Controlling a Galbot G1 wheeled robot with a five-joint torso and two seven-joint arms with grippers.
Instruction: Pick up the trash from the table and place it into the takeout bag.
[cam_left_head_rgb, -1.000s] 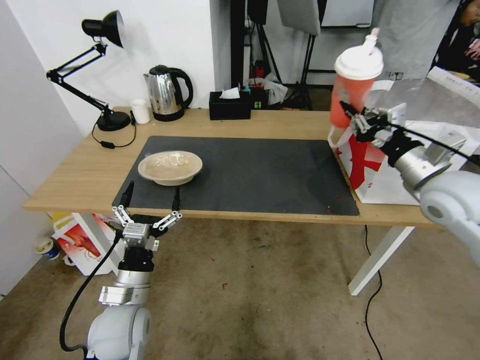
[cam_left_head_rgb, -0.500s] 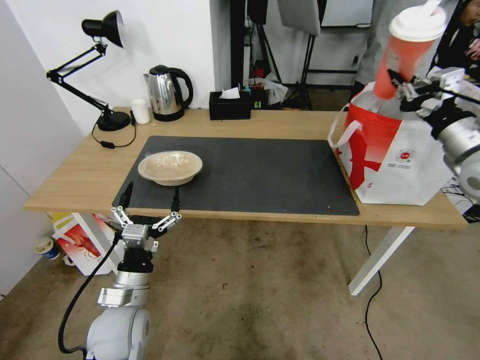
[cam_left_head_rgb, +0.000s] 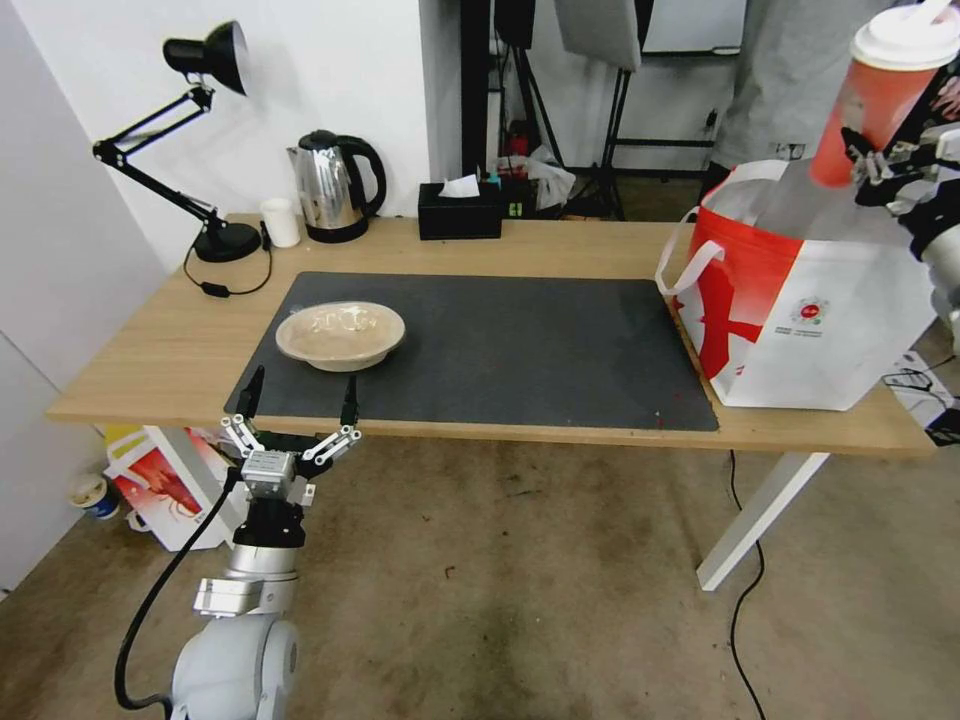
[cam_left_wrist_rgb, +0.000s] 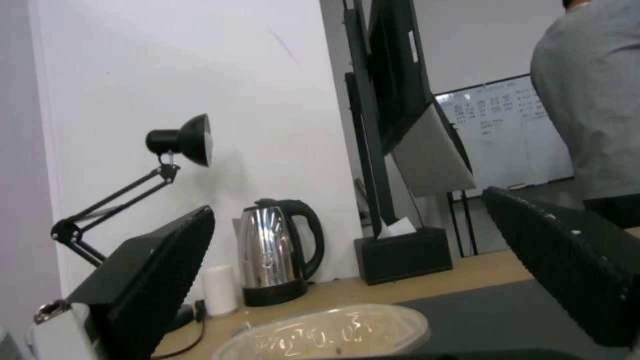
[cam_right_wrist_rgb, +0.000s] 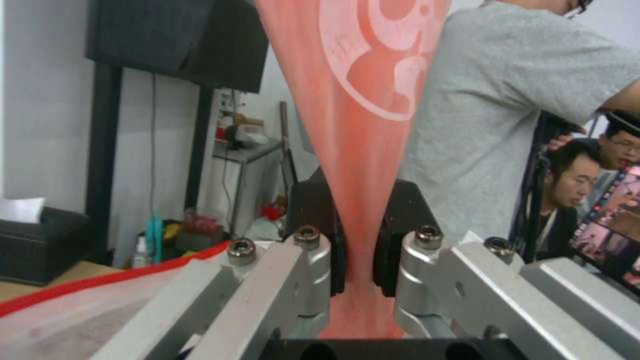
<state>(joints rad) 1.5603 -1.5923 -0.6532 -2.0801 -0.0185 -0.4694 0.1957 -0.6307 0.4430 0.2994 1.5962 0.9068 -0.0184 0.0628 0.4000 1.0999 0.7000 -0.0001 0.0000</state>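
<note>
Table (cam_left_head_rgb: 150, 350): long light-wood top on white legs.
Mat (cam_left_head_rgb: 520, 340): dark grey rectangle lying across the middle of the table.
Takeout bag (cam_left_head_rgb: 800, 310): white and red, boxy, with white strap handles; stands open at the table's right end, just beside the mat's right edge.
Desk lamp (cam_left_head_rgb: 200, 60): black, jointed arm, base at the far left of the table.
Steel kettle (cam_left_head_rgb: 330, 185): at the table's back edge, with a small white cup (cam_left_head_rgb: 281, 222) just to its left and a black tissue box (cam_left_head_rgb: 460, 210) to its right.
Shallow beige bowl (cam_left_head_rgb: 340, 335): on the mat's front-left part.
Red cup (cam_left_head_rgb: 880, 90): white lid, tilted, held in the air above the right side of the bag's open mouth.
Right claw (cam_left_head_rgb: 885, 160): clenched on the red cup's lower part, fingers (cam_right_wrist_rgb: 323, 220) pressing either side.
Left claw (cam_left_head_rgb: 298, 392): released, spread wide, at the table's front edge just before the bowl.
</note>
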